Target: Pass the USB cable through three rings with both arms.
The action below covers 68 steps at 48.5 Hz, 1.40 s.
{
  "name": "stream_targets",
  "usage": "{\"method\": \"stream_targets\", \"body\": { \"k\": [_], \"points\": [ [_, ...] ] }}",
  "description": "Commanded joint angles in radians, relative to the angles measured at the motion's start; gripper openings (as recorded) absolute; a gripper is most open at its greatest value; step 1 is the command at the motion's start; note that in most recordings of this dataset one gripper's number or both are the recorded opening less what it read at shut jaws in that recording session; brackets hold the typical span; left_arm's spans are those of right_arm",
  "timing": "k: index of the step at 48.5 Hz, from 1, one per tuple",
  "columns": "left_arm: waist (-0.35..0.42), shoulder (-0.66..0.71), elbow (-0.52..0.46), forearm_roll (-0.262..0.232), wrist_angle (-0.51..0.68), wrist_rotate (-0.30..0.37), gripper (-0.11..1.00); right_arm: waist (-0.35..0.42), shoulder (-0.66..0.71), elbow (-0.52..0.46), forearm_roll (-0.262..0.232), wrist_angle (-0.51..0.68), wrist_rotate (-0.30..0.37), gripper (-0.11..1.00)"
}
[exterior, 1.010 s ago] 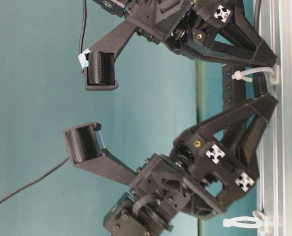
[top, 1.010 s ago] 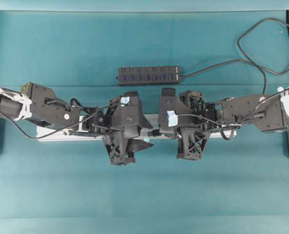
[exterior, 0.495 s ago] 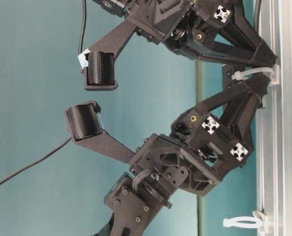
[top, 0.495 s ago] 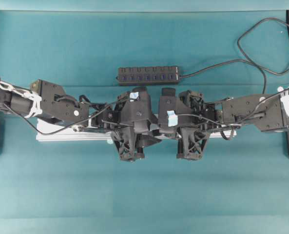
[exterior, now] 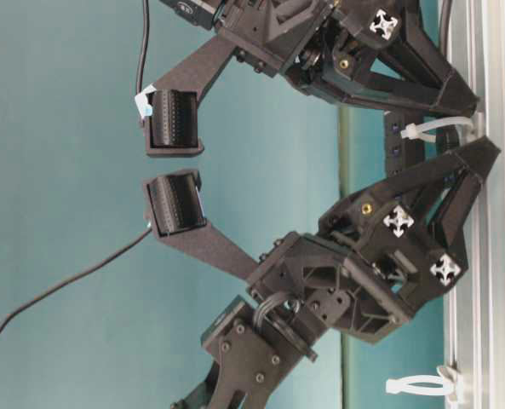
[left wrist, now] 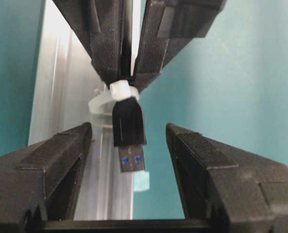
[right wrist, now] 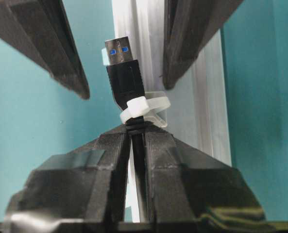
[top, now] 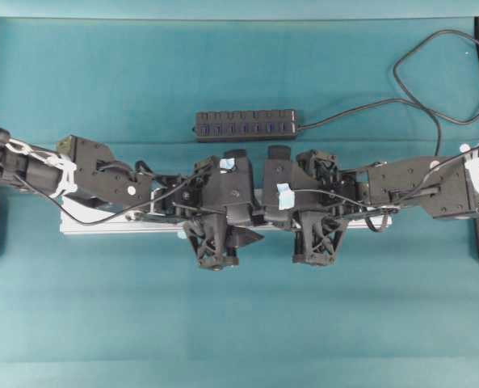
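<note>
My right pincer (right wrist: 136, 141) is clenched on the USB cable (right wrist: 126, 80) just behind its black plug, which pokes through one white ring (right wrist: 144, 109) on the silver rail (right wrist: 148, 29); the cord itself disappears between my fingers, so I cannot follow it past the grip. My left pincer (left wrist: 129, 145) stands released, its two fingers (left wrist: 51, 165) apart on either side of the plug's metal tip, touching nothing that I can see. A pale blue tape tab (left wrist: 141, 183) shows just below the tip, half hidden. From the table-level view another ring (exterior: 422, 385) stands upright on the rail's edge lower down, apart from both pincers, and one more sits by the upper pincer; the plug is lost behind the black brackets there. From overhead, both arms cover the rail's middle and hide rings and plug altogether, while the hub strip (top: 246, 125) lies on the teal tabletop (top: 239, 323) beyond them.
</note>
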Motion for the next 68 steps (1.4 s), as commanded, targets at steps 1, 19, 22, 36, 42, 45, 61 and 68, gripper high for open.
{"method": "stream_targets", "body": {
  "k": [1, 19, 22, 36, 42, 45, 61, 68],
  "points": [
    [0.003, -0.003, -0.017, 0.002, -0.003, -0.002, 0.65, 0.003, -0.008, -0.017, 0.002, -0.009, 0.005, -0.07],
    [0.008, -0.006, -0.014, 0.002, 0.052, -0.002, 0.24, 0.003, -0.008, -0.015, 0.002, -0.009, 0.005, -0.07],
    [0.009, -0.006, -0.014, 0.002, 0.063, -0.002, 0.21, 0.003, -0.008, -0.015, 0.002, -0.009, 0.005, -0.07],
    [0.011, -0.011, -0.025, 0.002, 0.063, 0.002, 0.21, 0.003, -0.009, -0.012, 0.002, -0.009, 0.005, -0.07],
    [0.012, -0.014, -0.021, 0.002, 0.067, 0.003, 0.21, 0.003, -0.011, -0.012, 0.002, -0.026, 0.005, -0.07],
    [0.012, -0.023, -0.017, 0.002, 0.069, 0.006, 0.21, 0.003, -0.012, -0.009, 0.002, -0.041, 0.006, -0.06],
    [0.012, -0.067, 0.026, 0.002, 0.074, 0.006, 0.21, 0.002, -0.020, -0.006, 0.002, -0.046, 0.005, 0.39],
    [0.014, -0.086, 0.046, 0.002, 0.074, 0.006, 0.21, 0.002, -0.028, -0.003, 0.000, -0.044, 0.002, 0.80]
  ]
}}
